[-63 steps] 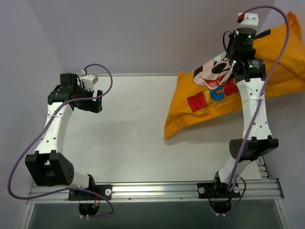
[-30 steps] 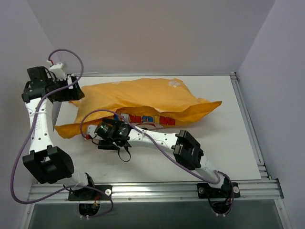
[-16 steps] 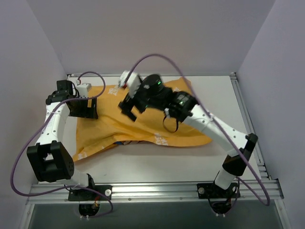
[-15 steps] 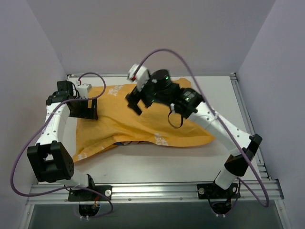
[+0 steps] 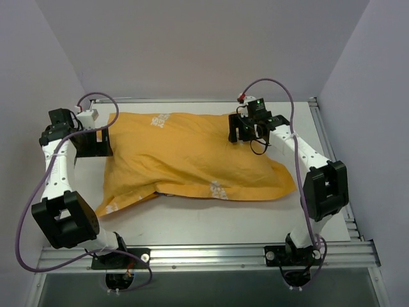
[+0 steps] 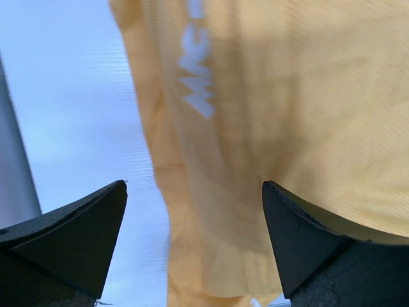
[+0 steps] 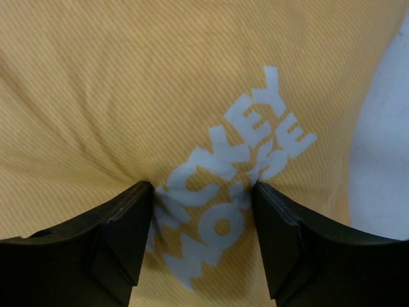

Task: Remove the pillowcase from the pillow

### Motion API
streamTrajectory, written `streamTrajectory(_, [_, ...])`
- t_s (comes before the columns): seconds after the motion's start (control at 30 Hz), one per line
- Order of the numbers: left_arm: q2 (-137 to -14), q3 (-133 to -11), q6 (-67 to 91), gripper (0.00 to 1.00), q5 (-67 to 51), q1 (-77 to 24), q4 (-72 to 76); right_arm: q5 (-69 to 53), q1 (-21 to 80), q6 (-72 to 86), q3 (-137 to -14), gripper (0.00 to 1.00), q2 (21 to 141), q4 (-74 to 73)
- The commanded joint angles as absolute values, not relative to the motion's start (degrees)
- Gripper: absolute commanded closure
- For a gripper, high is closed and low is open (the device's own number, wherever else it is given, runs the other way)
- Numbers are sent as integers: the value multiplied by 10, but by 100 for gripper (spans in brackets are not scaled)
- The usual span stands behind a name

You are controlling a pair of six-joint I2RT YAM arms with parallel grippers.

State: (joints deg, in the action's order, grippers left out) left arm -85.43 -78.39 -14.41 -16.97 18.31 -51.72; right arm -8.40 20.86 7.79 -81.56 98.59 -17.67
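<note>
The orange-yellow pillowcase (image 5: 185, 157) lies plump across the table, white lettering up. The pillow is hidden inside it. My left gripper (image 5: 96, 143) stands open at the cover's left end. In the left wrist view the fabric edge (image 6: 268, 115) runs between its spread fingers (image 6: 193, 195), one finger over bare table. My right gripper (image 5: 240, 132) is pressed down on the cover's far right part. In the right wrist view its fingers (image 7: 202, 192) dig into the fabric (image 7: 128, 96) and pinch the bulge with the white "MICKEY MOUSE" print (image 7: 246, 166).
White table surface (image 5: 211, 220) shows in front of the cover and at its left. A metal rail (image 5: 204, 254) runs along the near edge and another (image 5: 329, 147) along the right side. Pale walls close in on three sides. Purple cables loop over both arms.
My right gripper has swung from above the cover's middle to its far right part, come down onto the fabric and opened its jaws. My left gripper has shifted left to the cover's end.
</note>
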Motion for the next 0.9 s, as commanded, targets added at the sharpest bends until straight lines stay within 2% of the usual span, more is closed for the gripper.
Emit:
streamTrajectory(0.0, [-867,-815,-156,4,-185,208,-525,-103,186,93,-767,41,944,-202])
streamTrajectory(0.07, [-874,-810,-159,4,-181,208,-524,-140,194,109,-725,56,929,-193])
streamTrajectory(0.13, [-877,-806,-161,4,-192,207,-525,-207,227,122,-698,63,908,-179])
streamTrajectory(0.27, [-886,-816,-155,4,-201,206,-524,-206,344,141,-657,63,882,-198])
streamTrajectory(0.4, [-903,-842,-155,4,-199,204,-530,-197,429,189,-616,56,867,-200])
streamTrajectory(0.43, [-910,-846,-156,4,-195,203,-532,-190,440,197,-612,50,861,-197])
streamTrajectory(0.53, [-926,-855,-157,4,-186,199,-533,-173,460,222,-608,40,840,-185])
streamTrajectory(0.7, [-946,-848,-156,3,-165,196,-527,-107,452,229,-616,36,835,-192])
streamTrajectory(0.77, [-952,-846,-154,2,-157,196,-529,-90,444,234,-612,44,843,-191])
streamTrajectory(0.8, [-952,-848,-154,1,-153,196,-533,-85,432,236,-608,54,844,-189])
streamTrajectory(0.87, [-946,-852,-156,1,-156,196,-540,-83,413,243,-595,62,839,-183])
